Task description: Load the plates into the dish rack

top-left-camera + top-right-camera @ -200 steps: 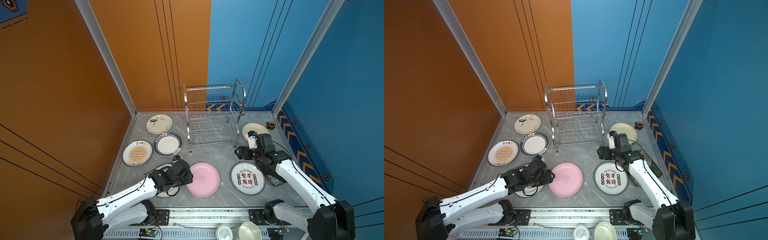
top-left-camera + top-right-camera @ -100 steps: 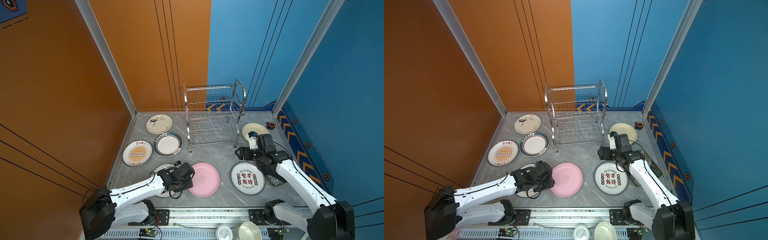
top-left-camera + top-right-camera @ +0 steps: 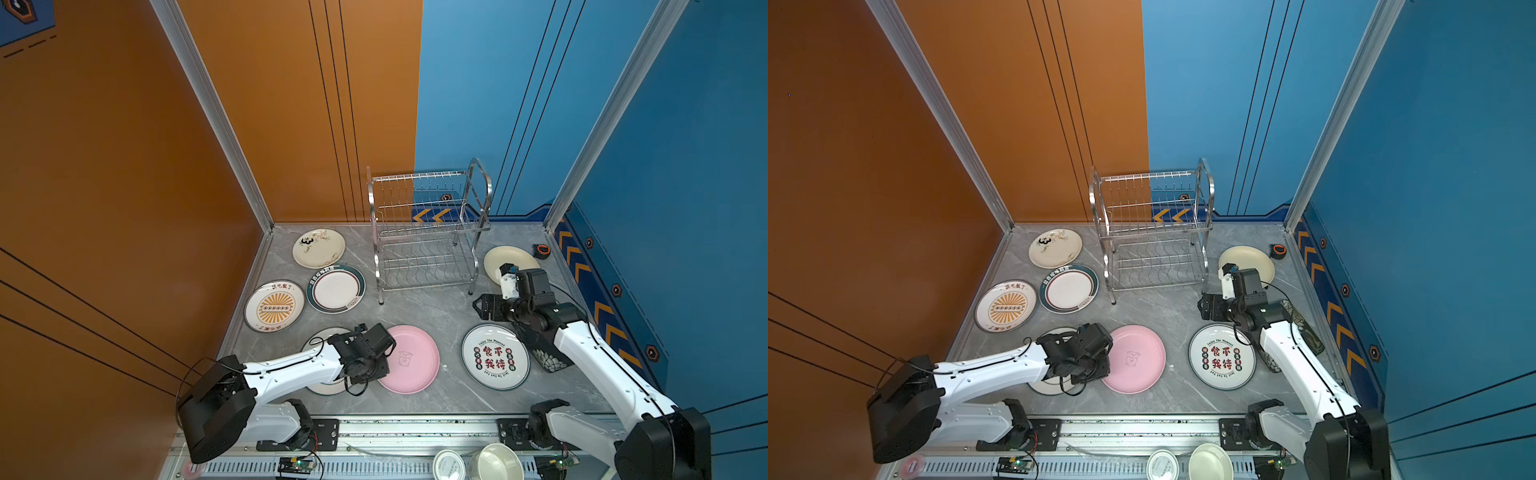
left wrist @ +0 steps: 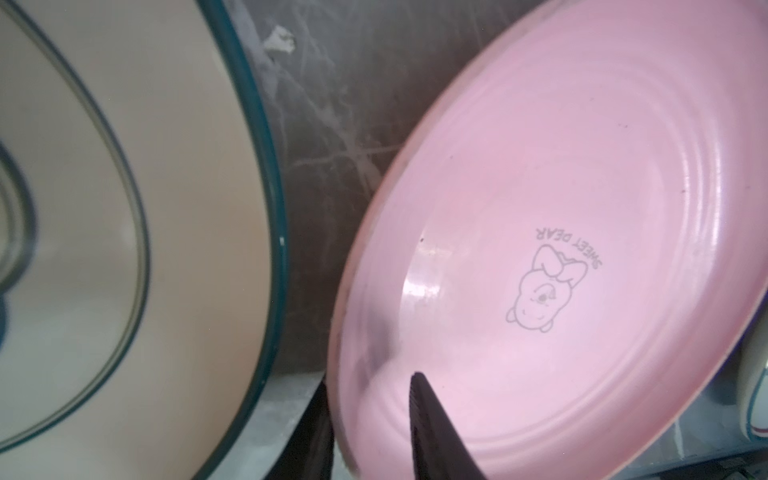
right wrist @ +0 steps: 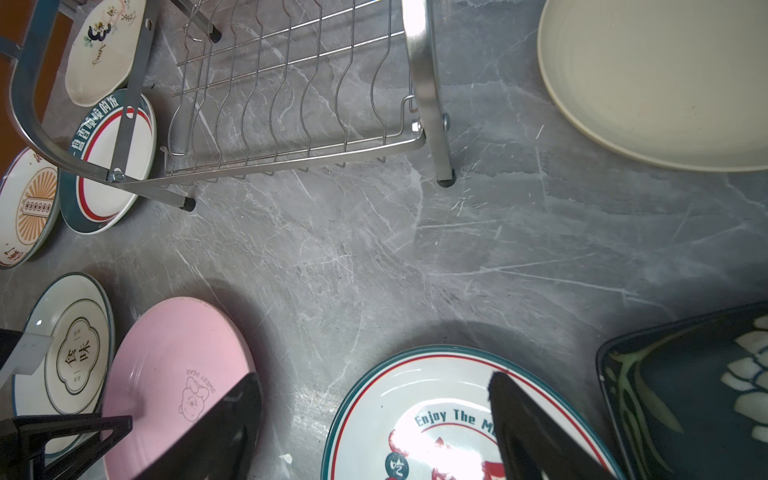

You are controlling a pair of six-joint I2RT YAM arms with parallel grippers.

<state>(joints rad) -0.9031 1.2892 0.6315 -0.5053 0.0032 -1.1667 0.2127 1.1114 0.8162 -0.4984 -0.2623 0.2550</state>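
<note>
- Plates all lie flat on the desk point(image 3: 436, 309) in both top views. None is in the dish rack point(image 3: 428, 249), which stands bare by the back edge. The pink plate point(image 3: 415, 361) sits near the front edge, about midway along it.
- In a top view the left hand point(image 3: 1100, 370) has dropped low to the pink plate's point(image 3: 1138, 359) rim on the side toward the desk's left edge. A second ago it rode higher with its fingers wider. The right hand point(image 3: 482, 307) hovers as before, between the rack and the lettered plate point(image 3: 494, 357).
- The left wrist view shows the change up close. One finger point(image 4: 436, 436) lies on the pink plate's point(image 4: 582, 208) upper face and the other is tucked under its rim, so the hand is closing on that rim. The teal-rimmed plate point(image 4: 124, 208) lies beside it, with a strip of desk between them.
- In the right wrist view the right hand's fingers point(image 5: 540, 436) stand wide apart with nothing between them. The rack's point(image 5: 291, 104) lower wires are unfilled, and the pink plate point(image 5: 178, 353) appears to rest on the desk.
- My reading is that the first pick is just being secured. The lift, the turn upright and the slotting all remain. A grip this thin on the rim may let the plate sag or slip.
</note>
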